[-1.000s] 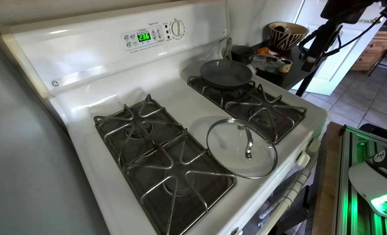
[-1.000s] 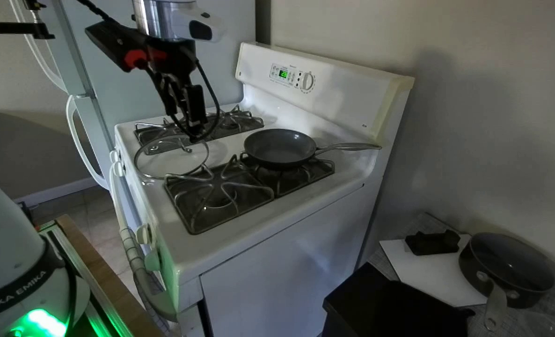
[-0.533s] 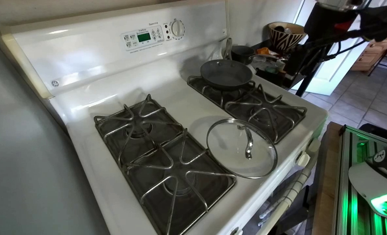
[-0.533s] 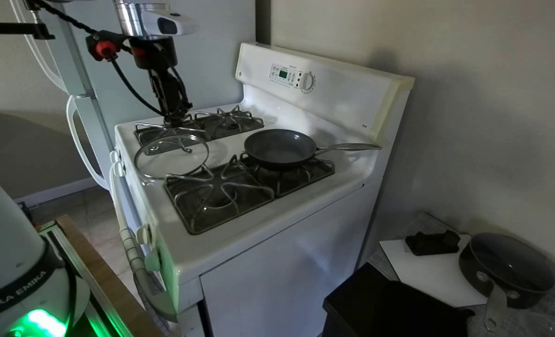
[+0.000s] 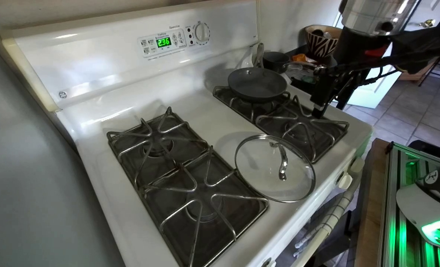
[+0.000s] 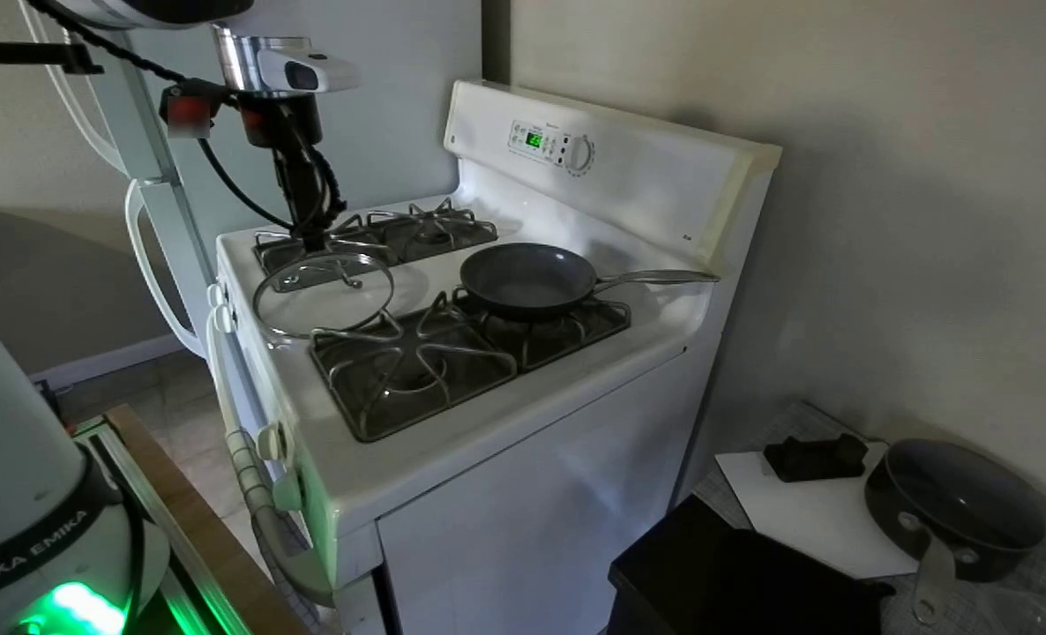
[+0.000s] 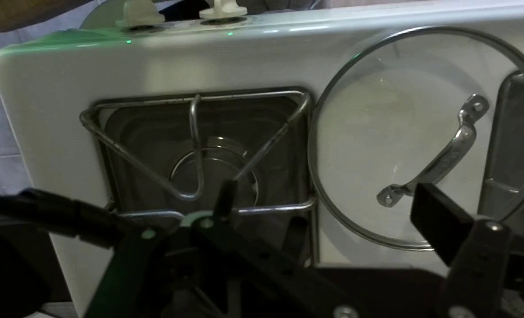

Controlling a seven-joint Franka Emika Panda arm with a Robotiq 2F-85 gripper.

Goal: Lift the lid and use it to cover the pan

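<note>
- The round clear glass lid with a thin metal rim lies on the white stove, toward its near edge, between the left and right grey metal burner grates; whether its rim rests on them I cannot tell.
- My black two-fingered claw is released, fingers spread with nothing between them; I hang above the near right grate, to the right of the lid's middle.
- I judge the lid stiff, moderately heavy and fragile; smooth glass would slide, and a knocked rim could chip.
- The place to take hold is mid-span of its shiny arched metal handle; that runs aslant in the wrist view, so I likely need to turn; polished metal may slip, so I want a firm squeeze.
- The shallow round dark grey frying pan sits uncovered at the far right; lowering should be slow and level.
</note>
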